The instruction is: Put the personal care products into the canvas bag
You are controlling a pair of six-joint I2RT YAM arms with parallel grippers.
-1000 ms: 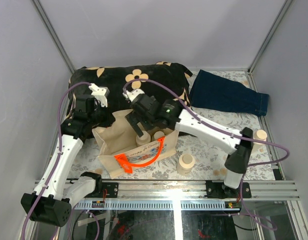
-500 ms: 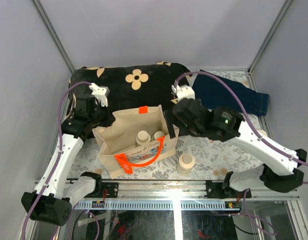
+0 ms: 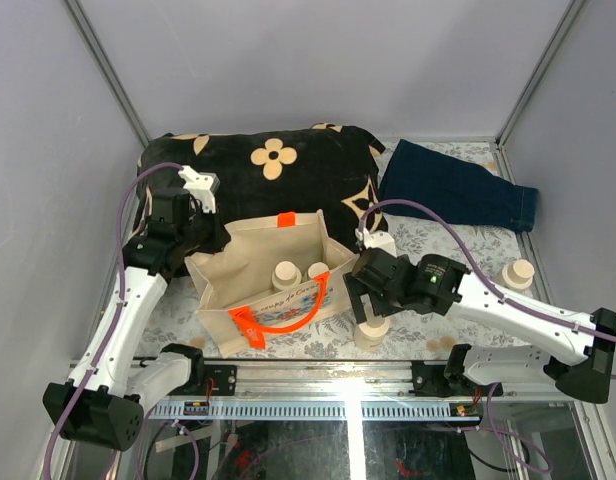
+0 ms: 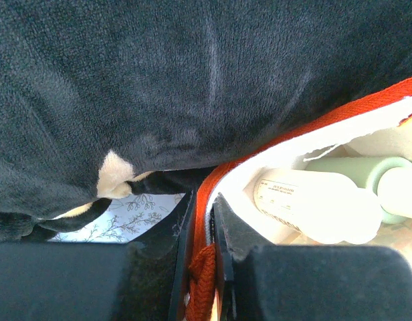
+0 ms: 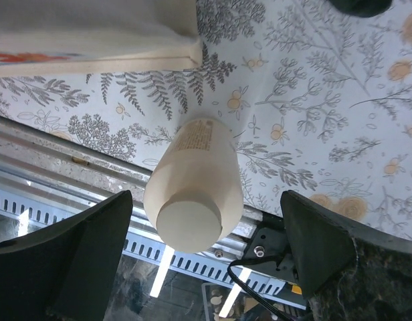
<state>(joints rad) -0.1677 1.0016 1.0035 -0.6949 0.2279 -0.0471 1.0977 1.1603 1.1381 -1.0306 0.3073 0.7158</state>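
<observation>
The canvas bag (image 3: 250, 296) stands open at the front centre, orange handle (image 3: 278, 322) hanging on its printed side. Two bottles (image 3: 285, 274) (image 3: 317, 271) stand inside it; they also show in the left wrist view (image 4: 313, 204). My left gripper (image 3: 208, 240) is shut on the bag's orange-trimmed rim (image 4: 204, 221) at its back left corner. A third bottle (image 3: 373, 326) stands on the table right of the bag. My right gripper (image 3: 370, 306) hangs open just above it, one finger on either side of the bottle (image 5: 196, 184), not touching. A fourth bottle (image 3: 518, 273) stands at the far right.
The black cushion with tan flowers (image 3: 278, 170) lies behind the bag. A folded dark blue cloth (image 3: 458, 190) lies at the back right. The metal rail (image 3: 388, 380) runs along the front edge, close to the third bottle. Grey walls enclose the table.
My right gripper has come out of the bag, swung right and dropped over the bottle near the front edge. The left gripper and the bag have not moved.
</observation>
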